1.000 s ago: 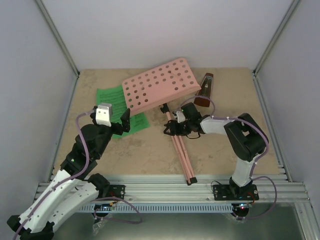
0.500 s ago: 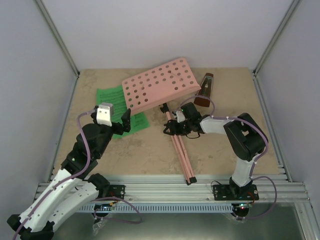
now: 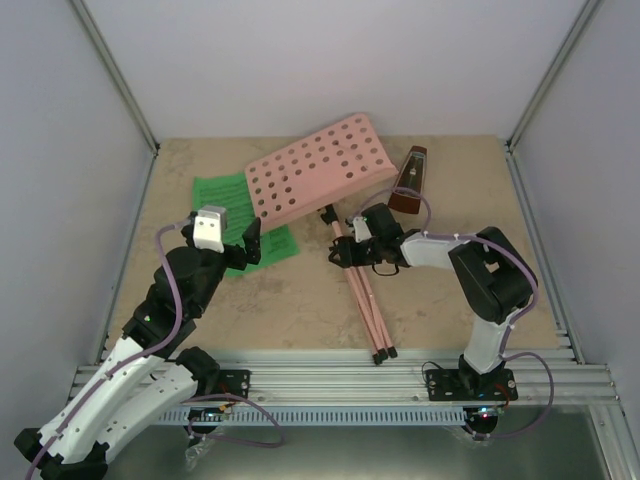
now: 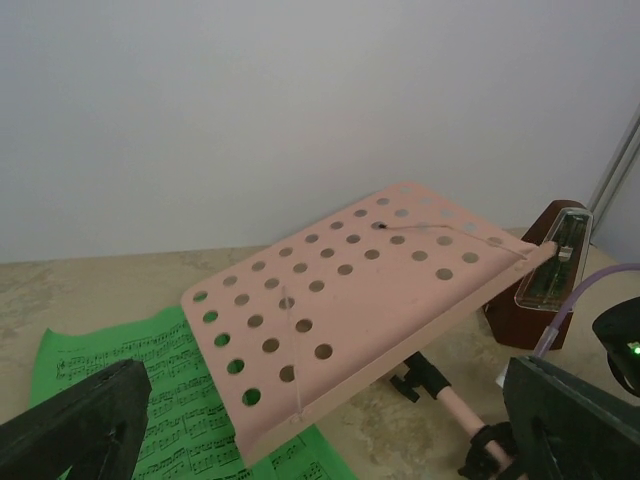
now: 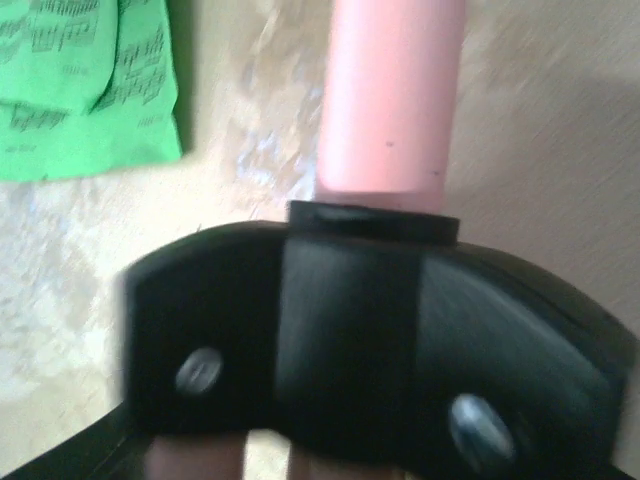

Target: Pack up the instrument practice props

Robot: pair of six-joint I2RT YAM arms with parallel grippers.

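Note:
The pink music stand lies on the table, its hole-punched desk [image 3: 315, 170] tilted up and its folded legs [image 3: 368, 305] pointing at the near edge. My right gripper [image 3: 347, 252] is half open over the stand's pole at its black collar [image 5: 350, 330], which fills the right wrist view under the pink tube [image 5: 390, 100]. The green sheet-music pages [image 3: 232, 215] lie flat, partly under the desk's left end. My left gripper [image 3: 250, 240] is open and empty over the pages' near right corner, its fingers [image 4: 75, 420] wide apart below the desk [image 4: 350, 290]. The brown metronome [image 3: 408, 182] stands behind the desk's right end.
White walls with metal corner posts [image 3: 120, 85] close in the table on three sides. A metal rail [image 3: 330, 380] runs along the near edge, just past the stand's feet [image 3: 383, 353]. The metronome also shows in the left wrist view [image 4: 545, 275].
The right gripper has drawn the stand slightly away from the near edge; the feet slid back and the legs lie further apart. The left arm has barely moved.

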